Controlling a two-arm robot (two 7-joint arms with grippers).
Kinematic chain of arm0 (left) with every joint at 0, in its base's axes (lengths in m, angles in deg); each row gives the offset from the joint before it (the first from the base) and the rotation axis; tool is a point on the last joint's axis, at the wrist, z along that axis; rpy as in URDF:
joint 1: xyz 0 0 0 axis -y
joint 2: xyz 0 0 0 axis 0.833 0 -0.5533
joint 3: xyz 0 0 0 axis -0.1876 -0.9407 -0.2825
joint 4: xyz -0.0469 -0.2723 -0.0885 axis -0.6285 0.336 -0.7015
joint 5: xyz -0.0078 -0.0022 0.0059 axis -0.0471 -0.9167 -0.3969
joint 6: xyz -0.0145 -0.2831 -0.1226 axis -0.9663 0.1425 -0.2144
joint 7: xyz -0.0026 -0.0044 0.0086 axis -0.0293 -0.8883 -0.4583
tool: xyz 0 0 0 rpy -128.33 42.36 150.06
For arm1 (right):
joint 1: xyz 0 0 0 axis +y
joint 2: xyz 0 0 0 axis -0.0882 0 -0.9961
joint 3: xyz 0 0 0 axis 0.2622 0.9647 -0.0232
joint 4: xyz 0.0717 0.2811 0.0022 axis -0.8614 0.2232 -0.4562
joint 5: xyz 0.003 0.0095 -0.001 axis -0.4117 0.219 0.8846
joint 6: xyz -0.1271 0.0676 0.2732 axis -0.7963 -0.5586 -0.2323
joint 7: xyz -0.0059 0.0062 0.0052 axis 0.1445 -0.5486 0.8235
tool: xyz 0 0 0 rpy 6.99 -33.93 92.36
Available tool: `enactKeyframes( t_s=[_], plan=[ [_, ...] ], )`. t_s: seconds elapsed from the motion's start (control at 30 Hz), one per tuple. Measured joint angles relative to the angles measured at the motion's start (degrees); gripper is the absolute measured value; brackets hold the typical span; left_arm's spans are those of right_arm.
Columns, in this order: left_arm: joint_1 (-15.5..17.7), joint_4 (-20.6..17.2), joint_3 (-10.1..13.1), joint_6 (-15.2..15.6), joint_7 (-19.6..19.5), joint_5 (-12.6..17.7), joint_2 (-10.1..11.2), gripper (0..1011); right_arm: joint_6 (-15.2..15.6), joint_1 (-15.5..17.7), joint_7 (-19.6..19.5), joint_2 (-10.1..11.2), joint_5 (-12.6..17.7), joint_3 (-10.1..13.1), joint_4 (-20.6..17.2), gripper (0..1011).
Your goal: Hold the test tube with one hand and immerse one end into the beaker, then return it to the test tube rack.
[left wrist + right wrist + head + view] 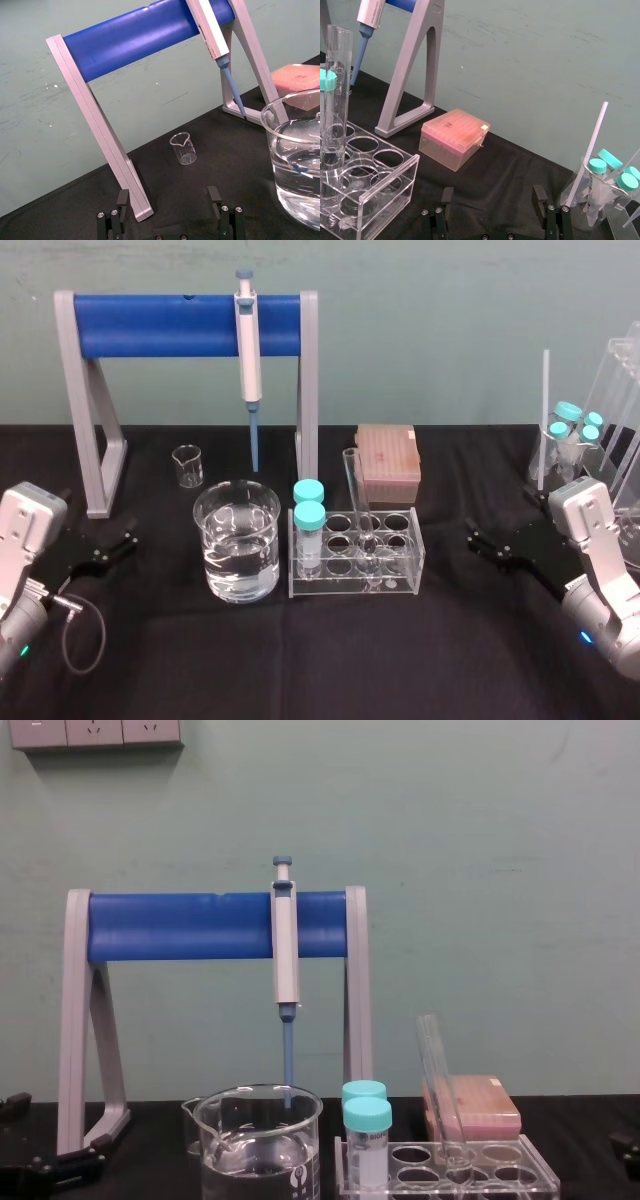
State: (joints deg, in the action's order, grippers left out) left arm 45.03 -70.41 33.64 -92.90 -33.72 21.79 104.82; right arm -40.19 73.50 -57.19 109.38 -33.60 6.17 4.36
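Black table (450, 660): test tube (358, 495) leans (slightly, perhaps) in rack (400, 582).

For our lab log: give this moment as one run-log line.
test tube: leaning in test tube rack | beaker: holds liquid | left gripper: open, parked left | right gripper: open, parked right

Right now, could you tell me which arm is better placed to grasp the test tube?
Probably right: the open right gripper is nearer the test tube in the test tube rack; the left gripper has the beaker in between.
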Motion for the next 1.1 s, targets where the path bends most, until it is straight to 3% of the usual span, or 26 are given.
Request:
enactKeyframes(
  t_s=[0.77, 0.9, 1.1],
  plan=[
    [0.0, 0.0, 0.0, 0.0, 0.0, 0.0, 0.0, 1000, -0.1, 0.1, 0.2, -0.1, 0.3, 0.5, -0.2, 1003],
    [0.0, 0.0, 0.0, 0.0, 0.0, 0.0, 0.0, 1000, 0.3, 0.5, 2.3, -0.5, 3.6, 2.6, -1.7, 1003],
    [0.0, 0.0, 0.0, 0.0, 0.0, 0.0, 0.0, 1000, 2.7, 0.7, 8.1, -1.6, 11.2, 5.5, -4.9, 1003]
  ],
)
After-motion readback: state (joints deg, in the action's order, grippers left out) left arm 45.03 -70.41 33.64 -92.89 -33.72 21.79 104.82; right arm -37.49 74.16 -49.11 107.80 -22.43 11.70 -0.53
